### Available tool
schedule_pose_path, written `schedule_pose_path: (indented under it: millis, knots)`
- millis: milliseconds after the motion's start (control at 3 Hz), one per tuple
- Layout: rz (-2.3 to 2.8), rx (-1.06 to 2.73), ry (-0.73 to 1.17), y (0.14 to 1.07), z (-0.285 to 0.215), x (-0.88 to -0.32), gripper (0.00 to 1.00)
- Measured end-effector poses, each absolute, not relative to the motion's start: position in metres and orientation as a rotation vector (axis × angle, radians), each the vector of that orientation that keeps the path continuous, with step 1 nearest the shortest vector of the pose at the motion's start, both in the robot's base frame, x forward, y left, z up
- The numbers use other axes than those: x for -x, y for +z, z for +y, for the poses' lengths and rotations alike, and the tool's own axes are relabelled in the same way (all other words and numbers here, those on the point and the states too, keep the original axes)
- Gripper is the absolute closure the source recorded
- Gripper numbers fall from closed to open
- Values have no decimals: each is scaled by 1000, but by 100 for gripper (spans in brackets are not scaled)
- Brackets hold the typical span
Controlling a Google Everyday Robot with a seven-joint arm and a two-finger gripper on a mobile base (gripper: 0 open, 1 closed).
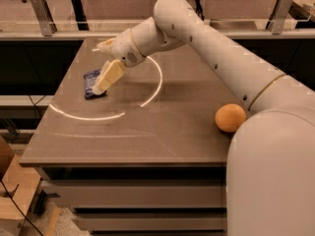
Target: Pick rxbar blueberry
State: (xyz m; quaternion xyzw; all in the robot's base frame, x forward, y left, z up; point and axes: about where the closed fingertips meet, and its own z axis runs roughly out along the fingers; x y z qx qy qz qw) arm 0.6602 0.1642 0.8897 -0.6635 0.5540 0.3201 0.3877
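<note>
Hand (100,88) low over rxbar blueberry (89,80), covering its right edge; open, contact: cannot tell.

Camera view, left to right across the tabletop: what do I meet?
rxbar blueberry → orange. The gripper hangs over the bar's right side, overlapping it, so it is left unranked.

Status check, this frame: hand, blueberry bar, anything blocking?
Hand low at table left side, tips over rxbar blueberry. Bar flat on table, not lifted. Orange far right, out of the way.
</note>
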Motion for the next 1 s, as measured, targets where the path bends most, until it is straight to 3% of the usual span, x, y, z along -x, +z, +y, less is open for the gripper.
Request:
schedule_pose_path:
  millis: [1000]
  knots:
    - [1432,1748,813,841,203,-672,0]
